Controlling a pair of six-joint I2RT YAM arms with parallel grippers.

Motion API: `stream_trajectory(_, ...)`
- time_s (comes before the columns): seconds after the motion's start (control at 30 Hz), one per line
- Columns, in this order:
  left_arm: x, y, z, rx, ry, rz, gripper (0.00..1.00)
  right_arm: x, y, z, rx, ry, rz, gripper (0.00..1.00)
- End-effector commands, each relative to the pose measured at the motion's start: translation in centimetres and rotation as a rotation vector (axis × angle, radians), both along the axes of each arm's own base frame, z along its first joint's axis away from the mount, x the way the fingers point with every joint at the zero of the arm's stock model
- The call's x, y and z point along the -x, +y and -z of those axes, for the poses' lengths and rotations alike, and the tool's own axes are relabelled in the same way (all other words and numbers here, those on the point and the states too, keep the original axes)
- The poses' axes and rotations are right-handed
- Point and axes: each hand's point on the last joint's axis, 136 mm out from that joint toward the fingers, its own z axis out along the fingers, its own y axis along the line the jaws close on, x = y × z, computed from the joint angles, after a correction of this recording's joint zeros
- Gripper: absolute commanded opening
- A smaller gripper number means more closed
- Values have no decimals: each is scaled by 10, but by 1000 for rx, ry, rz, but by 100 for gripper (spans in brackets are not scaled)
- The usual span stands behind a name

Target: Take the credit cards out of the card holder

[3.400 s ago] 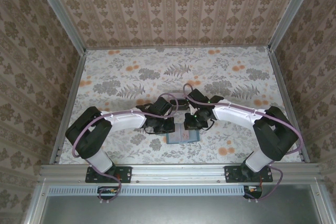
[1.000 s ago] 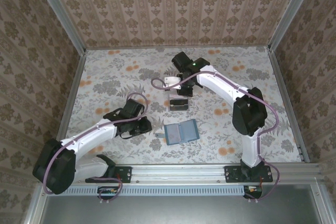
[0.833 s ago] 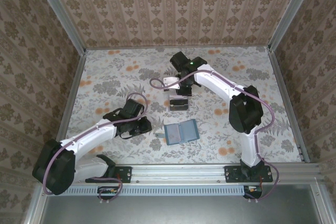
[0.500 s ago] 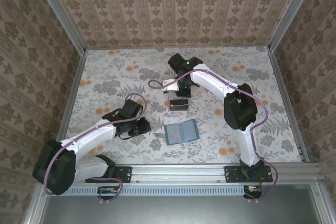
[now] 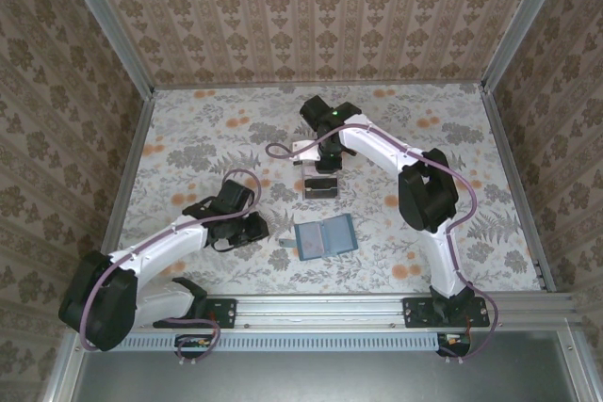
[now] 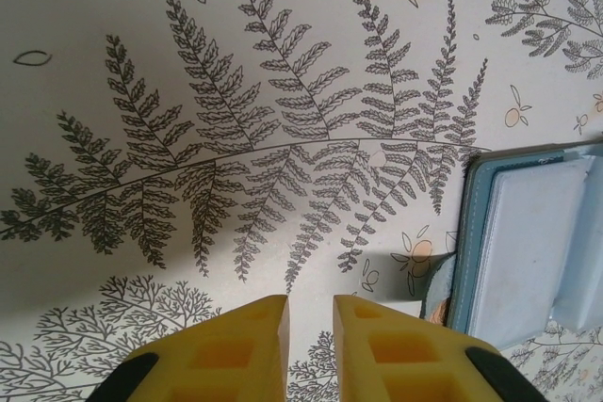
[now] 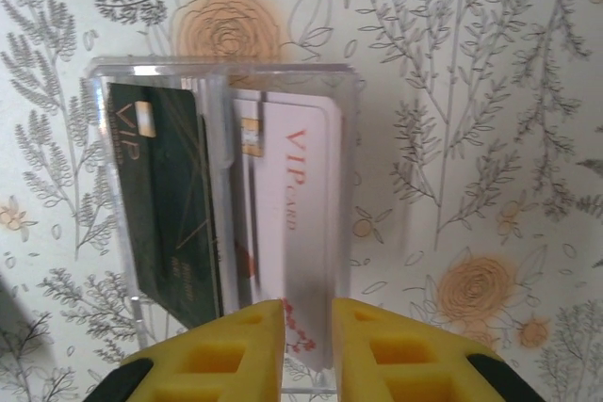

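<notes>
Right gripper [image 7: 307,315] narrowly parted over white VIP card [image 7: 297,195], deposited in clear tray [image 7: 350,138]; left gripper [image 6: 311,315] slightly open, empty, beside right-edge card holder [image 6: 532,242].

Bright, even, diffuse from overhead. Only soft, faint shadows on worktop [image 5: 188,148], one beside card holder [image 6: 528,233]. Pale glare along clear tray [image 7: 226,71] rim. Close-up left tool [image 6: 310,306] and right tool [image 7: 308,308] slightly soft-focus. Overhead view low-res, mildly soft.

Overhead looks down from behind; wrists face table [image 5: 188,138] closely; left shares card holder [image 5: 324,236].
</notes>
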Motion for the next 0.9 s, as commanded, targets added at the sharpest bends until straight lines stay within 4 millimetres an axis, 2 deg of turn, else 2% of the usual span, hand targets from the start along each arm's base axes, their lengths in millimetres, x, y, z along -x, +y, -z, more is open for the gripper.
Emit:
stream_trajectory(0.0,-4,-2,-4,9,-16,26,22,-10,-8,-28,-12,-97,49,23)
stream_trajectory(0.13,-14,-3,-9,-7,-44,38,25,-6,-13,-41,-43,-128,89,26)
stream_trajectory(0.27,-31,1,-17,-71,-94,60,37,1,-22,-54,-99,-160,154,37)
stream_trajectory(0.37,-47,7,-22,-130,-141,67,50,5,-36,-60,-154,-194,233,50)
stream_trajectory(0.5,-70,22,-30,-224,-200,59,70,8,-64,-67,-238,-249,380,72)
stream_trajectory(0.53,-76,27,-32,-253,-211,52,77,8,-73,-67,-259,-269,425,81)
stream_trajectory(0.57,-81,31,-34,-273,-220,50,91,8,-82,-68,-277,-286,466,88)
stream_trajectory(0.6,-86,37,-34,-300,-226,44,100,7,-91,-69,-302,-306,512,95)
stream_trajectory(0.63,-92,44,-37,-331,-234,34,100,5,-100,-71,-333,-334,565,100)
stream_trajectory(0.67,-96,49,-38,-358,-238,32,100,3,-109,-71,-356,-351,614,100)
stream_trajectory(0.87,-128,108,-49,-544,-282,-66,100,5,-164,-51,-488,-425,919,100)
